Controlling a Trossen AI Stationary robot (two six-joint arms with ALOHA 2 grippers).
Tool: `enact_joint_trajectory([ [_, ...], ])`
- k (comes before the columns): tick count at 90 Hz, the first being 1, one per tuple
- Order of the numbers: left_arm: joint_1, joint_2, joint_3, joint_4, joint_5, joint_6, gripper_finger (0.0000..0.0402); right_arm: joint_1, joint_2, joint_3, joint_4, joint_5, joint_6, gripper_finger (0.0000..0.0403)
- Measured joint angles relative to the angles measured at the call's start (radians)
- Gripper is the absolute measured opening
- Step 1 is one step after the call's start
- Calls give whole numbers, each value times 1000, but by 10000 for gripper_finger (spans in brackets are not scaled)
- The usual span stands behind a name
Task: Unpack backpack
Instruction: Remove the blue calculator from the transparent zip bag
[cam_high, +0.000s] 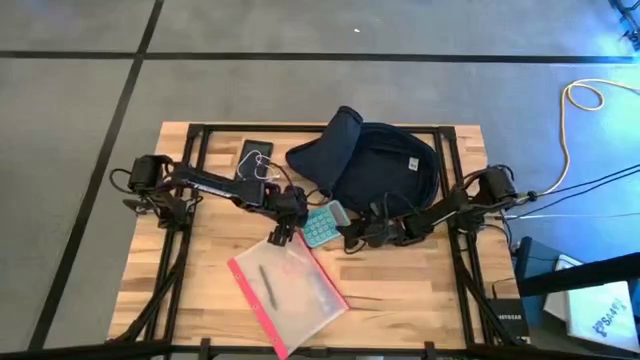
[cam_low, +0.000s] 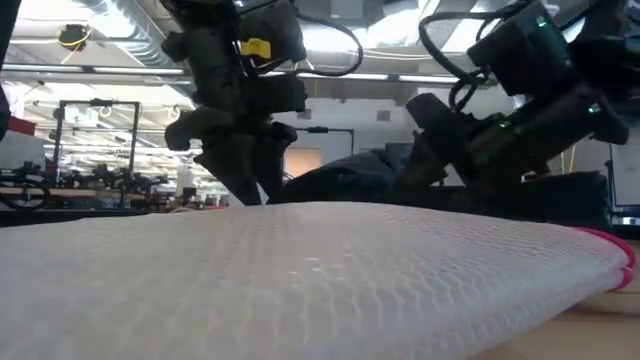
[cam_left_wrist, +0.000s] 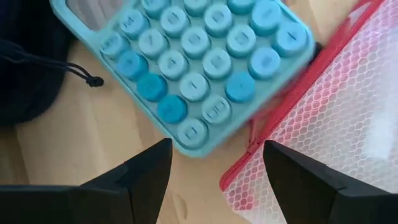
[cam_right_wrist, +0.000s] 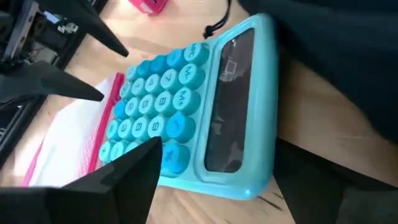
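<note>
The dark navy backpack (cam_high: 375, 170) lies on its side at the table's far middle, its open flap (cam_high: 325, 150) toward the left. A teal calculator (cam_high: 322, 224) with round keys lies just in front of it, one corner over the red edge of a clear mesh pouch (cam_high: 287, 290). My left gripper (cam_left_wrist: 217, 180) is open, low over the table just left of the calculator, fingers pointing at its key end. My right gripper (cam_right_wrist: 217, 146) is open at the calculator's right, with a finger on either side of its display end (cam_right_wrist: 230, 168). My right gripper's fingers (cam_right_wrist: 124, 180) stand at both sides of the calculator's display end, coming level from the table's right. I cannot tell whether they touch it.
A black phone with a white cable (cam_high: 254, 158) lies at the far left, beside the backpack. A drawstring cord (cam_left_wrist: 74, 71) from the backpack trails on the wood. The pouch, with a pen inside, fills the near middle. Bare wood (cam_high: 420, 290) lies at the near right.
</note>
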Motion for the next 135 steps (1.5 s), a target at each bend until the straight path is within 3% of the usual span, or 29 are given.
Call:
enact_joint_trajectory([
  [21, -10, 0, 0, -3, -3, -5, 239, -10, 13, 21, 1, 10, -19, 261],
  [87, -10, 0, 0, -9, -3, 1, 239, -8, 16, 18, 22, 66, -34, 67],
  [118, -11, -11, 0, -33, -36, 14, 239, -8, 16, 18, 78, 81, -73, 55],
  [135, -14, -119, 0, -50, -90, 30, 239, -7, 16, 19, 177, 79, -120, 53],
])
